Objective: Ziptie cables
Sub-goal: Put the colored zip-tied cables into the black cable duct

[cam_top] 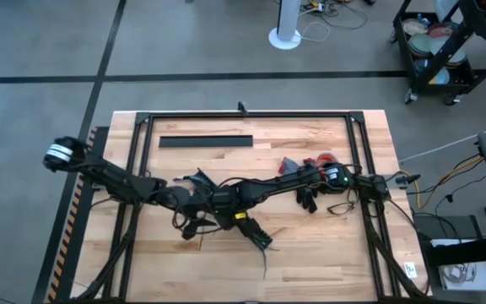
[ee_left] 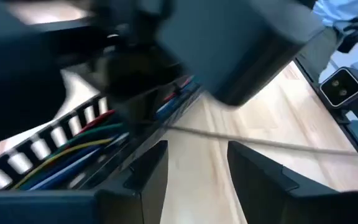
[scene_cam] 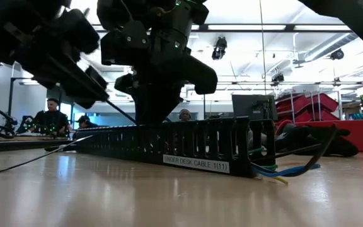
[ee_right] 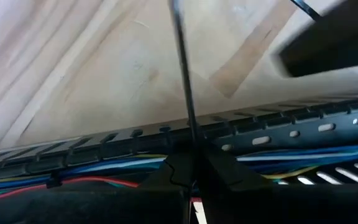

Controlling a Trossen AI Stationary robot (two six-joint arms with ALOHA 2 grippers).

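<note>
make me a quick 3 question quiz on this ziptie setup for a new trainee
1. True or false: the left claw is open, its fingers apart.
2. What does the right claw pinch? A) a ziptie B) a red wire C) a white cloth
3. Fill in the blank: the label on the black duct reads "UNDER DESK ____ 1(11)".

Key: 1 true; 2 A; 3 CABLE
</note>
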